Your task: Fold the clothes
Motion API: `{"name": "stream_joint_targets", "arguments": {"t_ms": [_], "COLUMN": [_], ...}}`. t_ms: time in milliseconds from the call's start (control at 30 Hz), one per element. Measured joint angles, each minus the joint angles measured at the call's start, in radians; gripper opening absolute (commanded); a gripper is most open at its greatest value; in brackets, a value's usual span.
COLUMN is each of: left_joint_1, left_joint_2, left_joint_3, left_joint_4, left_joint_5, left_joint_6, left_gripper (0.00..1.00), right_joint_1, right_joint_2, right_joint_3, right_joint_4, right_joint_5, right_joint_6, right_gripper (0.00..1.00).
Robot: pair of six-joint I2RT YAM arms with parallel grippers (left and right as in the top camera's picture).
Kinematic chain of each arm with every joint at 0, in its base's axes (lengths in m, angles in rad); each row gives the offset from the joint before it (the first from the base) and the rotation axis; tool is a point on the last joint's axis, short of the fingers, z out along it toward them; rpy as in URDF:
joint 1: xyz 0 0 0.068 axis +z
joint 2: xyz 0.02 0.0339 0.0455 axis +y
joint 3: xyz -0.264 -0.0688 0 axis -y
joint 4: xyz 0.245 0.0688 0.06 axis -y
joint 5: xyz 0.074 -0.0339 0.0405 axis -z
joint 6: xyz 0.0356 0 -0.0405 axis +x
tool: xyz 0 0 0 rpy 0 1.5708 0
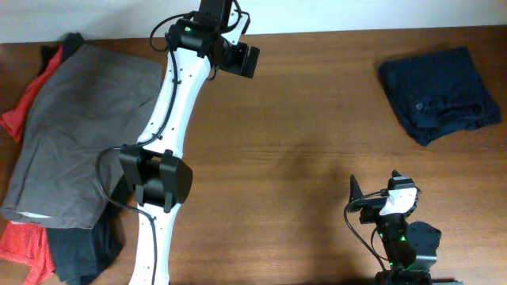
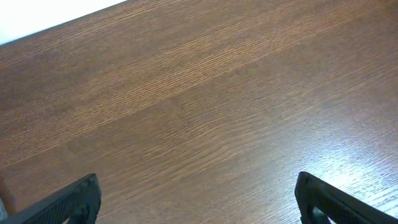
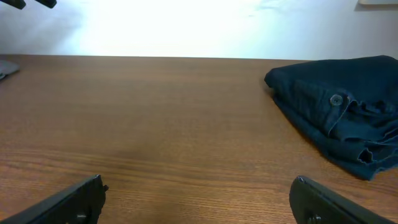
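Lying folded near the far right corner of the surface, the dark navy shorts are seen as a compact bundle, with a small button shown on top in the right wrist view. The left tool is held spread wide over bare wood. The right tool is likewise spread, well apart from the shorts. A grey garment is piled over a red-orange garment at the left edge.
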Motion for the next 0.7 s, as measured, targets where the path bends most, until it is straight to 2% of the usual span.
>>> {"name": "stream_joint_targets", "arguments": {"t_ms": [133, 200, 333, 467, 700], "left_joint_1": [-0.001, -0.001, 0.005, 0.030, 0.168], "left_joint_2": [0.000, 0.000, -0.013, -0.094, -0.375], "left_joint_3": [0.000, 0.000, 0.000, -0.003, -0.031], "left_joint_4": [-0.013, -0.016, 0.012, 0.066, 0.169], "left_joint_5": [-0.093, -0.198, -0.276, -0.257, -0.125], "left_joint_6": [0.002, 0.003, 0.003, 0.004, 0.004], "left_gripper": [0.99, 0.99, 0.99, 0.99, 0.99], "right_joint_1": [0.000, 0.000, 0.000, 0.000, 0.000], "right_joint_2": [0.000, 0.000, 0.000, 0.000, 0.000], "right_joint_3": [0.000, 0.000, 0.000, 0.000, 0.000], "right_joint_4": [0.000, 0.000, 0.000, 0.000, 0.000], "right_joint_5": [0.000, 0.000, 0.000, 0.000, 0.000], "right_joint_6": [0.000, 0.000, 0.000, 0.000, 0.000], "right_gripper": [0.99, 0.99, 0.99, 0.99, 0.99]}}
